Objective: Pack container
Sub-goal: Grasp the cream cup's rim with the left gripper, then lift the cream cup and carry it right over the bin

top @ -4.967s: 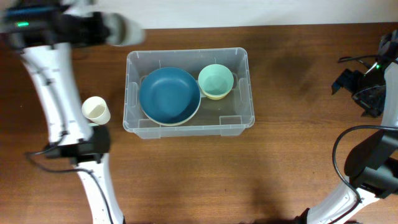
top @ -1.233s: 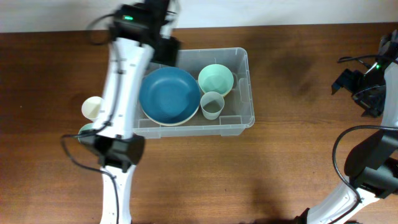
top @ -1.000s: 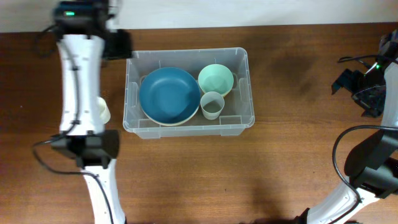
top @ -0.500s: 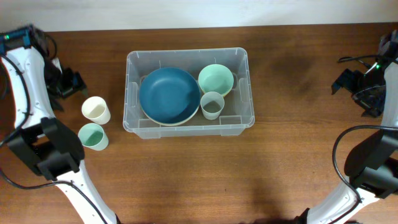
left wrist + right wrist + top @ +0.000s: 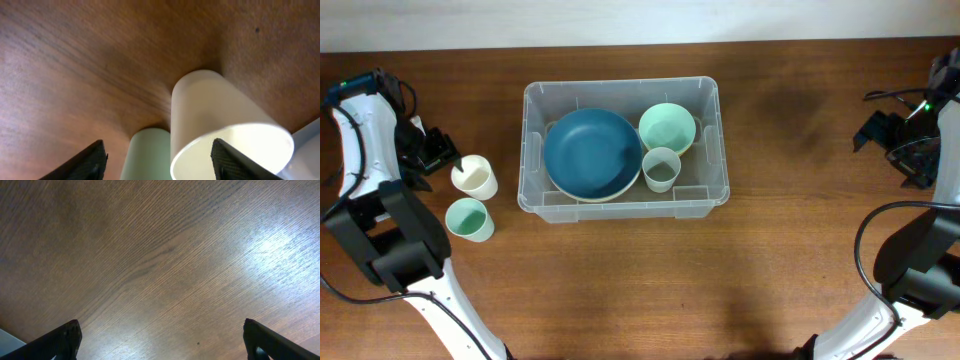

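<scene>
Left wrist view: mint cup (image 5: 147, 155) between my left pincer's (image 5: 159, 157) tips is mostly cut off at the bottom edge, white cup's (image 5: 220, 130) rim clipped too.

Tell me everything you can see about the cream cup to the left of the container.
The cream cup is a small, plain tumbler, smooth and matte like plastic, with an open round rim. It stands upright and empty on the wooden table, just left of the clear container without visibly touching it, and a mint green cup stands close beside it. The left gripper sits open right next to it; whether it touches cannot be told.
</scene>
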`<state>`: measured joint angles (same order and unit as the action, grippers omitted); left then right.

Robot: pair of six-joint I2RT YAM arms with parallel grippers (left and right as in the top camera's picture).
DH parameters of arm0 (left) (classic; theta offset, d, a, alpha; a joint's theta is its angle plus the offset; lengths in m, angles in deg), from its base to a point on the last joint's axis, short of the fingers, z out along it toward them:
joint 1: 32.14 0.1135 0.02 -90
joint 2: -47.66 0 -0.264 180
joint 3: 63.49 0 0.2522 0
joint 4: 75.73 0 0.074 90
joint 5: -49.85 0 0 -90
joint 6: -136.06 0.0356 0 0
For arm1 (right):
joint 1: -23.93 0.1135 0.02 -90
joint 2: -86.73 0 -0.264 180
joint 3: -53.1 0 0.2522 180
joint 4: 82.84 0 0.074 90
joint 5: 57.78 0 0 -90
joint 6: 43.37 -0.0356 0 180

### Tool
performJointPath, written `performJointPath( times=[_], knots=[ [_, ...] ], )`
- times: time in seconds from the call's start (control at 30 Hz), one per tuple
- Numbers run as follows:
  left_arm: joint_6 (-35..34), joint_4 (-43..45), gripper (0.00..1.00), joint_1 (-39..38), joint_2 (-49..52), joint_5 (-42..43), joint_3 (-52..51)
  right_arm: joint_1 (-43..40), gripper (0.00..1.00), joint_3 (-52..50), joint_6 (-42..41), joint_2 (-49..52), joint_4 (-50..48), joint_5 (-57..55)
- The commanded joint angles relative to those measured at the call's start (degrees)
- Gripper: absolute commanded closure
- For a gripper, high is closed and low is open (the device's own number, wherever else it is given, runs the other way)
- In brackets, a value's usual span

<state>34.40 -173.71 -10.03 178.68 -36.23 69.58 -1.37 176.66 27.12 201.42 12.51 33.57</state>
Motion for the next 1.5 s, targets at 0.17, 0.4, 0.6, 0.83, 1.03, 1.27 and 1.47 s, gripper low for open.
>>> performJointPath(
  times=[0.17,0.4,0.6,0.83,1.03,1.27,1.47],
  knots=[
    [-0.22,3.89,0.33,0.17,-2.36,-0.74,-3.37,0.15,0.01,-0.09,-0.48,0.0,-0.02,-0.5],
    [0.63,6.25,0.36,0.13,-2.36,-0.7,-3.8,0.15,0.01,-0.09,-0.48,0.0,-0.02,-0.5],
    [0.87,7.54,0.73,-0.2,-2.34,-0.7,-4.94,0.15,0.01,-0.09,-0.48,0.0,-0.02,-0.5],
    [0.85,7.54,0.99,-0.35,-2.32,-0.61,-5.01,0.15,0.01,-0.09,-0.48,0.0,-0.02,-0.5],
    [0.79,7.52,0.99,-0.04,-2.86,0.0,-3.21,0.15,0.01,-0.09,-0.48,0.0,-0.02,-0.5],
    [1.05,5.27,0.99,0.7,-8.68,7.98,7.91,0.15,0.01,-0.09,-0.48,0.0,-0.02,-0.5],
    [8.74,3.72,1.0,-3.96,-18.99,23.3,13.51,0.15,0.01,-0.09,-0.48,0.0,-0.02,-0.5]
  ],
)
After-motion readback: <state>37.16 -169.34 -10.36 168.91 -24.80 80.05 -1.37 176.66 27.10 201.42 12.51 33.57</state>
